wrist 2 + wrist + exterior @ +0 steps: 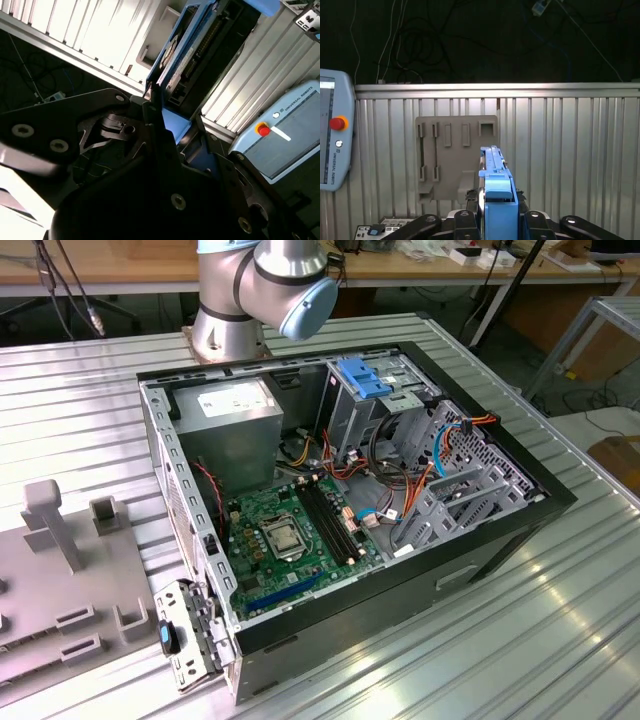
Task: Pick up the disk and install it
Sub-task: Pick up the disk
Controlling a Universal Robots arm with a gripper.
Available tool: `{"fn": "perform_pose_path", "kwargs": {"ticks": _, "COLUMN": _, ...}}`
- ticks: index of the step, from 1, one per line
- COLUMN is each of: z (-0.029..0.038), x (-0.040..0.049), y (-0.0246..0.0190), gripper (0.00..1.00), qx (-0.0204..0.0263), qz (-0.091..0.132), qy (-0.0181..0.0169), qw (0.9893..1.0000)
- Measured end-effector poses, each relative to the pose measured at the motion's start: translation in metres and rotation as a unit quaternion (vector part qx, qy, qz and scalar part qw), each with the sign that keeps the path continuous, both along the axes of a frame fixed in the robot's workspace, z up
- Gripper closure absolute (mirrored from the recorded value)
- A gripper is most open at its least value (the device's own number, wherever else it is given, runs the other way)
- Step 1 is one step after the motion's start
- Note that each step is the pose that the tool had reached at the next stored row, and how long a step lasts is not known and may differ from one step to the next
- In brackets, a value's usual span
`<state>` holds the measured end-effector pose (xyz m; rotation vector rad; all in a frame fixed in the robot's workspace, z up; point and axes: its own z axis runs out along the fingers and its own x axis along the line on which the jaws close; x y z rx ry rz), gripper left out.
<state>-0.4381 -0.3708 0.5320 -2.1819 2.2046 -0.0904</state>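
In both wrist views my gripper (497, 215) is shut on the disk (496, 187), a flat drive framed by bright blue rails and seen edge-on. A dark finger presses on each flat side. In the second wrist view the disk (192, 47) sticks out past the gripper (175, 127), with its blue rail and dark connector edge showing. The disk hangs in the air above the ribbed metal table (570, 150), over a grey holder plate (452, 155) with slots. The open computer case (330, 490) lies on the table in the exterior view.
Inside the case are a green motherboard (285, 530), a grey power-supply box (235, 415) and a silver drive cage with a blue latch (365, 375). The arm's base (240, 300) stands behind the case. A pendant with a red button (332, 130) lies on the table.
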Motion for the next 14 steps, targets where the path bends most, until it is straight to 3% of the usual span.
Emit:
{"fn": "perform_pose_path", "kwargs": {"ticks": 5, "z": 0.0136, "x": 0.0, "y": 0.0, "gripper": 0.63, "qx": 0.0, "qz": 0.0, "qy": -0.0032, "qw": 1.0}}
{"fn": "perform_pose_path", "kwargs": {"ticks": 9, "z": 0.014, "x": 0.0014, "y": 0.0001, "gripper": 0.63, "qx": 0.0002, "qz": 0.0, "qy": -0.0036, "qw": 1.0}}
{"fn": "perform_pose_path", "kwargs": {"ticks": 14, "z": 0.0133, "x": 0.028, "y": 0.0, "gripper": 0.63, "qx": 0.0001, "qz": 0.0, "qy": -0.0035, "qw": 1.0}}
